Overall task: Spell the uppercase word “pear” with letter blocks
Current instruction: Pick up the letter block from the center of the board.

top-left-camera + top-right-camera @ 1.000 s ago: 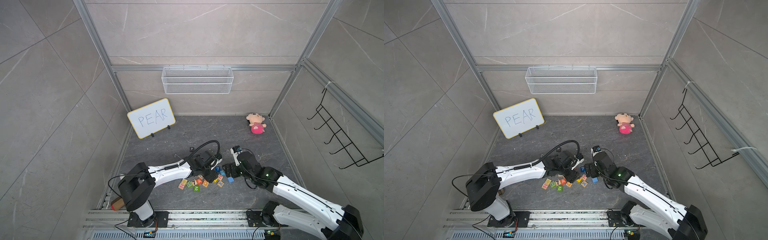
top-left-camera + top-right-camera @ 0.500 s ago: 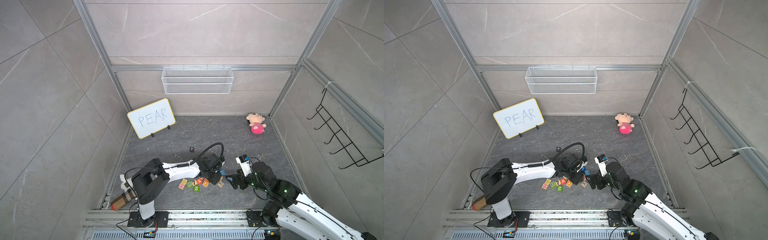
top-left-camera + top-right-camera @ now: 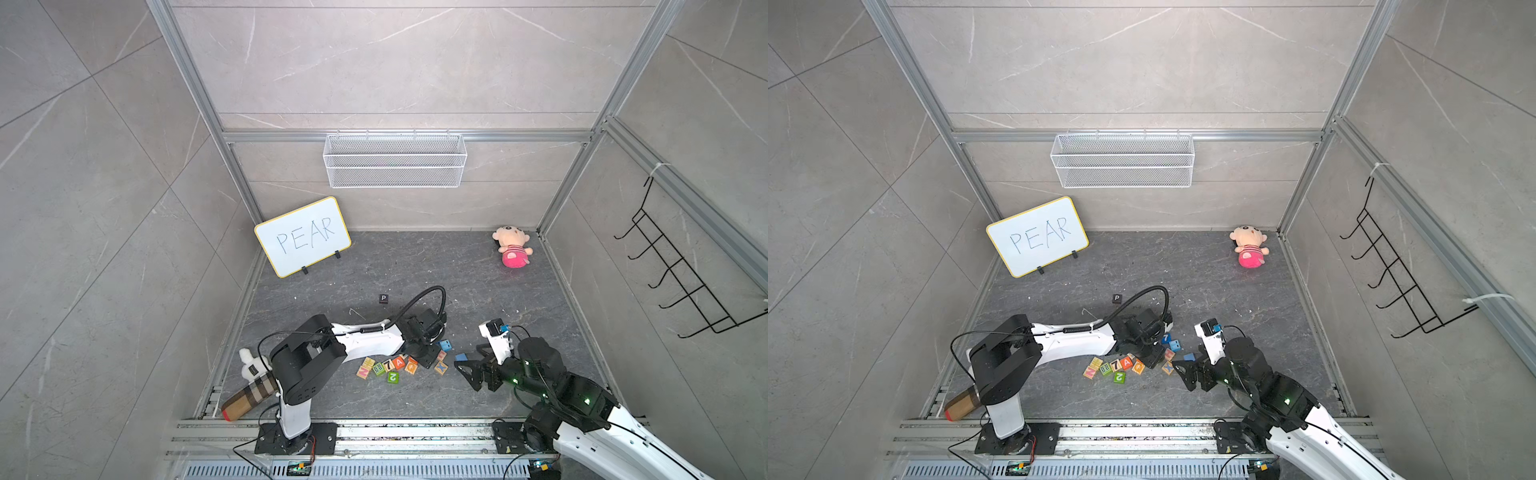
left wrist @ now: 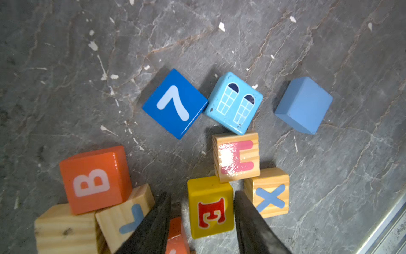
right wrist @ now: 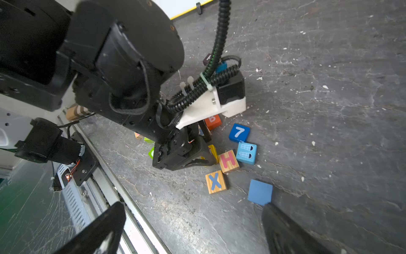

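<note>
The yellow E block [image 4: 210,209] sits in the clutter near the front rail, the left gripper [image 4: 202,195] straddling it with narrow jaws, one side still gapped; centring, then lifting straight, should spare the neighbouring X block [image 4: 269,193]; the right gripper [image 5: 193,207] gapes wide, empty

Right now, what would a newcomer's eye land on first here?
The whiteboard reading PEAR, propped in the back left corner, and the pink plush doll in the back right corner. Then the jumble of coloured blocks at the front centre, where the left tool straddles the yellow E block, jaws not yet closed on it. A black P block sits alone behind.
</note>
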`<state>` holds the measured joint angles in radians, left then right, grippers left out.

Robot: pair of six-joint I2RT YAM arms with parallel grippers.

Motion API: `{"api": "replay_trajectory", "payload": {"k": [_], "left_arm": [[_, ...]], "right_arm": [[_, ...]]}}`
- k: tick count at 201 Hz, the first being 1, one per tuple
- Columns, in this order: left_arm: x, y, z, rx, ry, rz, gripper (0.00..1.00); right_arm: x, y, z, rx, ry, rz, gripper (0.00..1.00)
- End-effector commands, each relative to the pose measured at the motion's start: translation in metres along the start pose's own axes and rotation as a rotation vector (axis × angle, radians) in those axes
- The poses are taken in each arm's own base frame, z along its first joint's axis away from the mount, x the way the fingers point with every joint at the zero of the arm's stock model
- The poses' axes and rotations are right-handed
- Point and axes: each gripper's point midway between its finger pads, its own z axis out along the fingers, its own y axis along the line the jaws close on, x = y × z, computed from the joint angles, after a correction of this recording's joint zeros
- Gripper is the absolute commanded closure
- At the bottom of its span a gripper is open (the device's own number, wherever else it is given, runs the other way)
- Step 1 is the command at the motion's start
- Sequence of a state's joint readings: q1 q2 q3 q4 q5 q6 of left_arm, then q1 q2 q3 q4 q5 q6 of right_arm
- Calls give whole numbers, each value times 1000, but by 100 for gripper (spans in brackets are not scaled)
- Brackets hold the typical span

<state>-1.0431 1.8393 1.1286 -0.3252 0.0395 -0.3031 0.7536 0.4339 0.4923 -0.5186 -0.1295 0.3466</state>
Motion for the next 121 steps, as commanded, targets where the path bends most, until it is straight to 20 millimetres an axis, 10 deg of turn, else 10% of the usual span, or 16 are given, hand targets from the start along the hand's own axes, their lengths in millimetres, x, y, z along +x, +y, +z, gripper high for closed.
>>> {"api": "replay_trajectory", "payload": {"k": [1,121], "left_arm": [[-6,1,0,-17,-2,-14,50],[5,1,9,-13,10,-46,47]], "right_arm": [[0,7,0,-39,-18,-11,1],[0,8,2,-44,-13,-18,1]]}}
